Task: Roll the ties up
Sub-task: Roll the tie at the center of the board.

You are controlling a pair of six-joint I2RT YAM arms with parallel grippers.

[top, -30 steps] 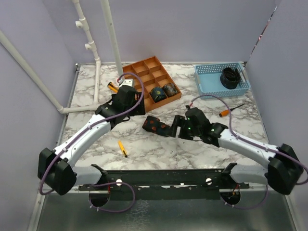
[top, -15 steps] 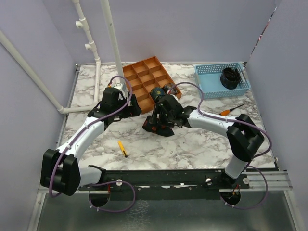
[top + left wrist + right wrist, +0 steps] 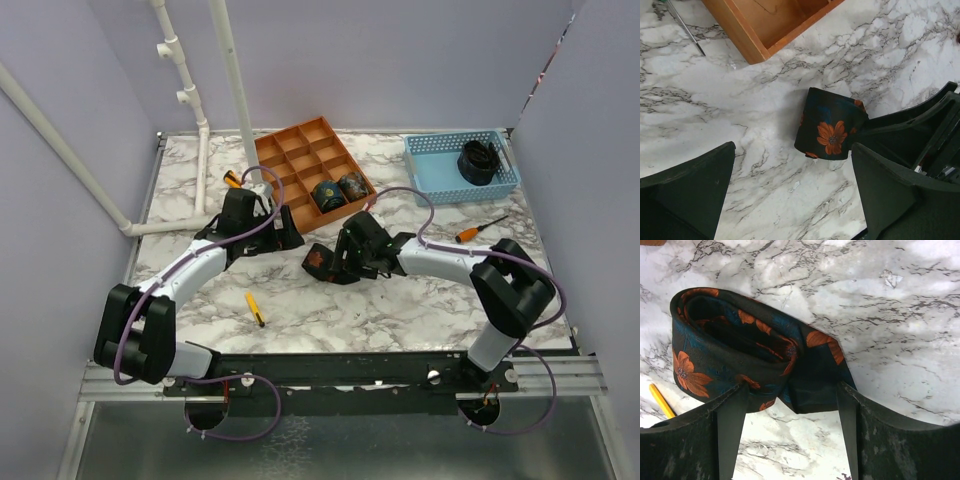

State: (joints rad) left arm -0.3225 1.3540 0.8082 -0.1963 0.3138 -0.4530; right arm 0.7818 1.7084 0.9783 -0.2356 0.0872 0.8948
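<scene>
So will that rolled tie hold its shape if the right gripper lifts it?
Probably not: the tie looks soft and loosely coiled, so it may squash. Its free end could unwind. Thin fabric, so likely light.

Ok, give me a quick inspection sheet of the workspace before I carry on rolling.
Surface: marble table, no spills seen.
Job's things: floral tie part-coiled on the table; two rolled ties in the orange tray.
Clutter: screwdriver at right, second screwdriver left of the tray, yellow marker, black coil in the blue basket.
Hands: left hand open, empty, near the floral tie; right hand astride it, grip unclear.
Cables: purple cables loop over both arms; no snag seen.
Surroundings: white pipes, lavender walls.
</scene>
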